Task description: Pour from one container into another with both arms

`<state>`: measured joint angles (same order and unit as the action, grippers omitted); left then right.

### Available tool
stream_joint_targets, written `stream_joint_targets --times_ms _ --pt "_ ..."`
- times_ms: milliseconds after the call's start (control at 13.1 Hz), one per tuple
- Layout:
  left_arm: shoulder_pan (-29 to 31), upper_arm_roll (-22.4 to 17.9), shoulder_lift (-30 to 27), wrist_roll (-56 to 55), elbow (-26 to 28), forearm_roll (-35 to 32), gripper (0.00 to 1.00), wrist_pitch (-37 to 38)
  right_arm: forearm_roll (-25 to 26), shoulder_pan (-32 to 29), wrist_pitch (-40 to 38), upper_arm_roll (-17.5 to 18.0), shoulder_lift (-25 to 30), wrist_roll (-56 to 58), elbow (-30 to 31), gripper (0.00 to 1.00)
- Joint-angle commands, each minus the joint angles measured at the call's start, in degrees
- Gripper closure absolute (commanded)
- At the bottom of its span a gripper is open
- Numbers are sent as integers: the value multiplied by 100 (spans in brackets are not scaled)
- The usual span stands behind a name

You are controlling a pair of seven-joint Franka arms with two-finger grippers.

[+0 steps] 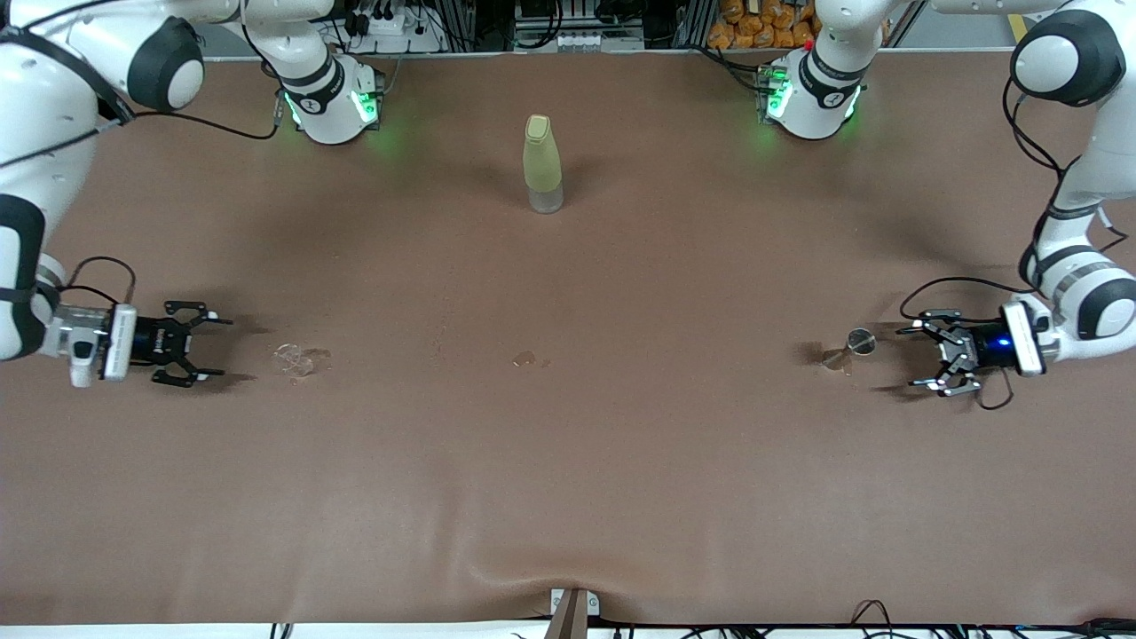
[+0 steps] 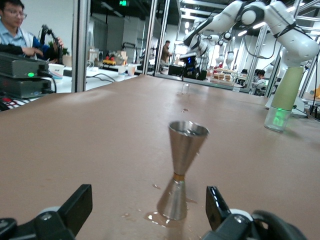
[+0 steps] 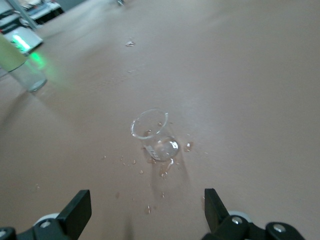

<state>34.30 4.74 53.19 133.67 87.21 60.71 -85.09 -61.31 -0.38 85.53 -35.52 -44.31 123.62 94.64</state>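
Right gripper (image 1: 202,348): jaws spread wide, empty, low over the table (image 1: 568,497), facing the glass cup (image 1: 296,358) just ahead.
Left gripper (image 1: 925,356): jaws spread, empty, jigger (image 1: 850,349) standing just ahead.
Glass cup: upright, mouth up.
Jigger: long axis vertical.
Advice: centring the jaws before pinching.

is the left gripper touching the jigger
Apart. In the left wrist view the jigger stands upright between the open left gripper fingers, bare table either side.
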Motion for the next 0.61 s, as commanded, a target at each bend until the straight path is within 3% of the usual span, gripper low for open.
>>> stream_joint_targets --times_ms 0,536 --pt "-72 -9 -352 -961 -255 -165 0 80 819 99 236 -34 999 -1448 151 0" --pt "-493 1 -1397 -3899 -503 -436 0 -138 2858 661 535 -25 2987 -5553 20 0"
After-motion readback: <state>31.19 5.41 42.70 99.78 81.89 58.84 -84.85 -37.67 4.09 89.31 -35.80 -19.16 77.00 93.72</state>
